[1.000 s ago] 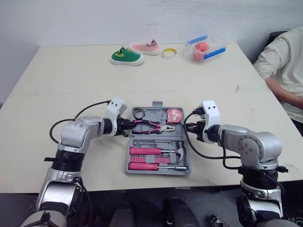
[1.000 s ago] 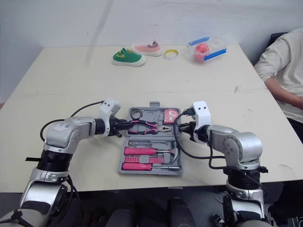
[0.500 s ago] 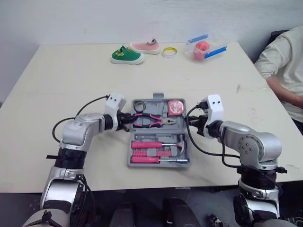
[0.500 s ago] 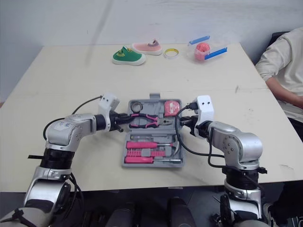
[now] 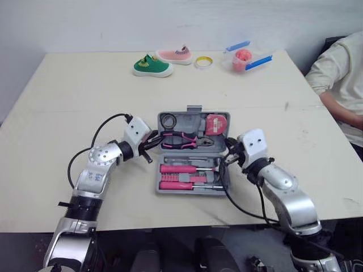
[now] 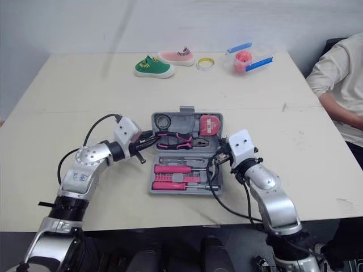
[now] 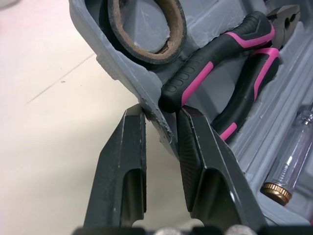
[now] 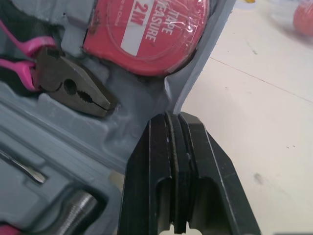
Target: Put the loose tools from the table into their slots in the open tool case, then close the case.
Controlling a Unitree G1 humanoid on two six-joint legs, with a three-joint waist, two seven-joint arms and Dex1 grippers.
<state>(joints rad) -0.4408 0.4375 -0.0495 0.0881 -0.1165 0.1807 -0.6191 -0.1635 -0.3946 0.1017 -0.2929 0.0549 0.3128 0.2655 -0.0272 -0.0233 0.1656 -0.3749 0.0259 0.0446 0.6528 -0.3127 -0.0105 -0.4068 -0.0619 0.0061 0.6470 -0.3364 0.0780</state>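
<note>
The grey tool case [image 5: 191,188] lies open at the table's near middle, its lid half [image 5: 193,116] tilted up. The lid holds a black tape roll [image 5: 167,120], pink-and-black pliers [image 5: 181,139] and a red tape measure [image 5: 214,123]. The base holds pink screwdrivers [image 5: 176,169] and a hammer [image 5: 218,170]. My left gripper [image 5: 152,148] is at the lid's left edge, its fingers [image 7: 137,127] pinching the rim [image 7: 154,105]. My right gripper [image 8: 172,115] is shut, its tips against the lid's right edge [image 8: 195,73].
At the table's far side sit a green shoe [image 5: 151,66], a pink shoe [image 5: 173,56], a yellow tape ring [image 5: 203,61] and a clear container with blue clips [image 5: 243,56]. A person's sleeve [image 5: 340,79] is at the right edge.
Both grippers have moved away from me along the case's sides, and the lid half has lifted and tilted up. The tools stay in their slots.
</note>
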